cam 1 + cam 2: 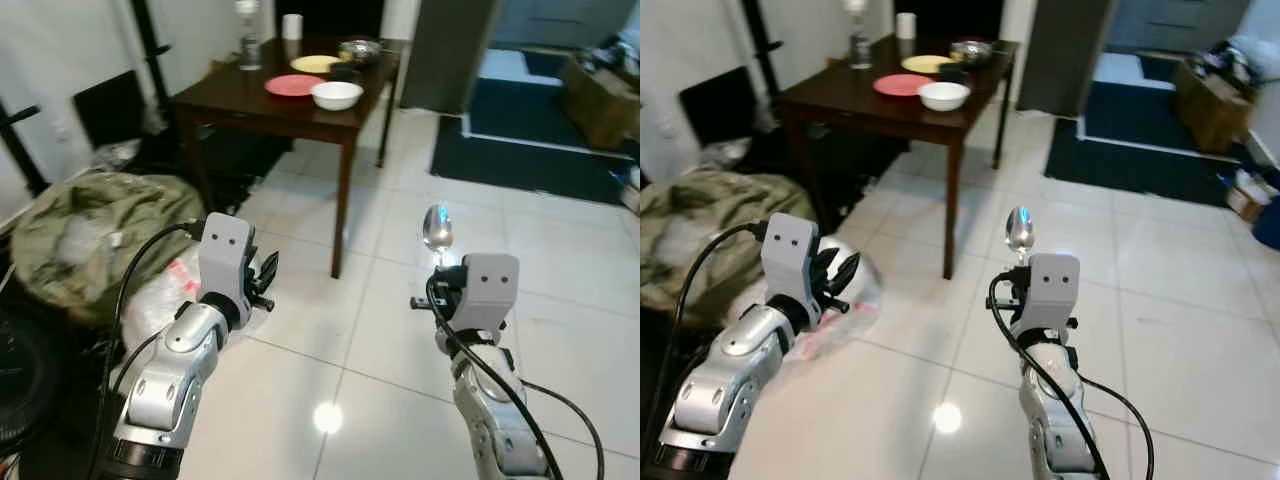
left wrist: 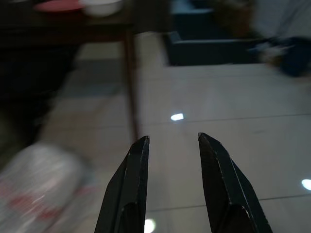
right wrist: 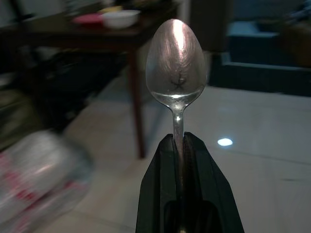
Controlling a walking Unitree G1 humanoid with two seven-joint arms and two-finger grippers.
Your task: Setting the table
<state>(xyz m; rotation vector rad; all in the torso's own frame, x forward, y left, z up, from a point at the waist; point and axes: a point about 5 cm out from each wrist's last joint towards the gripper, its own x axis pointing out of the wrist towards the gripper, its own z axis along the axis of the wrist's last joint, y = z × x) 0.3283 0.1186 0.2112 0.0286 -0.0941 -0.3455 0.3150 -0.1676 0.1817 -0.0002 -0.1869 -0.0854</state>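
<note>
— Nearest, what is seen?

— Closest in, the right pincer (image 3: 179,145) is clamped on the handle of a spoon (image 3: 177,68), which is held upright with its bowl on top, above the tiled floor (image 1: 560,330). The left pincer (image 2: 172,145) is held with its fingers parted, and nothing is gripped (a white plastic bag (image 1: 845,280) lies on the floor beyond it).

— And farther off?

— A dark wooden table (image 1: 250,98) is seen well ahead, on which a white bowl (image 1: 337,95) and a pink plate (image 1: 294,85) are set side by side.
</note>
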